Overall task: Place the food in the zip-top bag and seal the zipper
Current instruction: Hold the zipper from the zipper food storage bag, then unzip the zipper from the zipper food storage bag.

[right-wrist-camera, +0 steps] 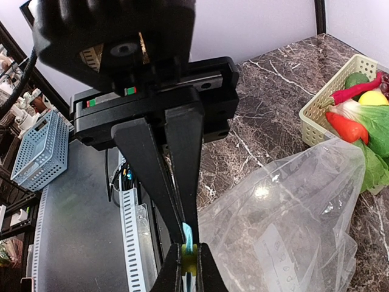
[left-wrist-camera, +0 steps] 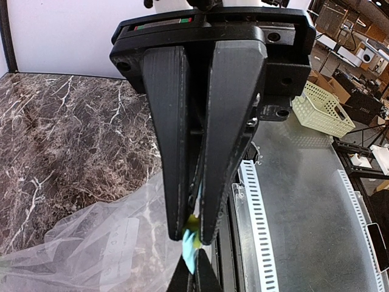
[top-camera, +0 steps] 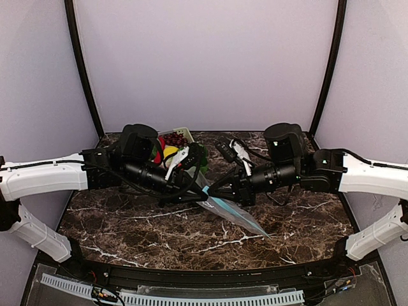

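The clear zip-top bag [top-camera: 245,217] hangs slack over the middle of the desk [top-camera: 146,229], apparently empty, its light blue zipper [right-wrist-camera: 187,233] pinched from both sides. The left fingers [left-wrist-camera: 203,225] are clamped nearly flat on the end of the strip, where the yellowish slider tab [right-wrist-camera: 189,263] shows. The right fingers [right-wrist-camera: 191,213] are closed tight on the blue strip just beside them, tip to tip. The food [right-wrist-camera: 346,129], chillies, lemon and bok choy among it, lies in the pale green basket [right-wrist-camera: 313,128] at the far edge of the desk, not yet bagged. The step in hand looks like opening the mouth. The next move likely calls for drawing the slider along the strip while the other grip holds firm, then parting the mouth for loading.
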Controlling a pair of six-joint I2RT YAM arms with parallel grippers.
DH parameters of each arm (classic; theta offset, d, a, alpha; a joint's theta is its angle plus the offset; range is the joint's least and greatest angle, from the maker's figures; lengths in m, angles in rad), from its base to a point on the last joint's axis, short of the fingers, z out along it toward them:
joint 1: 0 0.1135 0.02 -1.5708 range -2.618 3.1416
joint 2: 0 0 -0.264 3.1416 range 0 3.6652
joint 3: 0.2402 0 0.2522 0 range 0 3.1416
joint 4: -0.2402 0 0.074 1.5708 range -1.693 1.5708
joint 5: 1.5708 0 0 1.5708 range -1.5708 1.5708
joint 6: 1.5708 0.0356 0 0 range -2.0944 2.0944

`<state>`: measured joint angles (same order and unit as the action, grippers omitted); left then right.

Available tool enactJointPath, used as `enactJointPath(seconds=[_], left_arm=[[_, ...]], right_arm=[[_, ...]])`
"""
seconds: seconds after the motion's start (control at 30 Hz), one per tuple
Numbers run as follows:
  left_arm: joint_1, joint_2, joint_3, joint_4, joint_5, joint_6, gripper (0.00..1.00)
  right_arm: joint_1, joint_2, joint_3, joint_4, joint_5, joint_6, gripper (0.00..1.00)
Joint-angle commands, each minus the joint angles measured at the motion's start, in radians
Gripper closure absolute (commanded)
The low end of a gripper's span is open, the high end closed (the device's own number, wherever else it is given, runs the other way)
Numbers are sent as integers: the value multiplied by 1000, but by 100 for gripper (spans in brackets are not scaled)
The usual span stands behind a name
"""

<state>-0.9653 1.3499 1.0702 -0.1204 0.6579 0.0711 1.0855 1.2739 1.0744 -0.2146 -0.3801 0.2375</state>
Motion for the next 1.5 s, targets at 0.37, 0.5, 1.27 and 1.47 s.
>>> enactJointPath(seconds=[0.37,0.5,1.27,1.47], left_arm=[[-4,-79,-37,45,-51,2,99],[-5,-83,-38,45,-62,2,99],[14,-83,-35,37,-134,-17,99],[36,-82,-39,54,-118,-43,99]], right_arm=[[8,-16,-25,-7,21,-3,97],[8,-16,-28,-8,27,-4,98],[8,-20,-41,-11,35,-1,98],[8,-20,-48,-10,37,0,98]])
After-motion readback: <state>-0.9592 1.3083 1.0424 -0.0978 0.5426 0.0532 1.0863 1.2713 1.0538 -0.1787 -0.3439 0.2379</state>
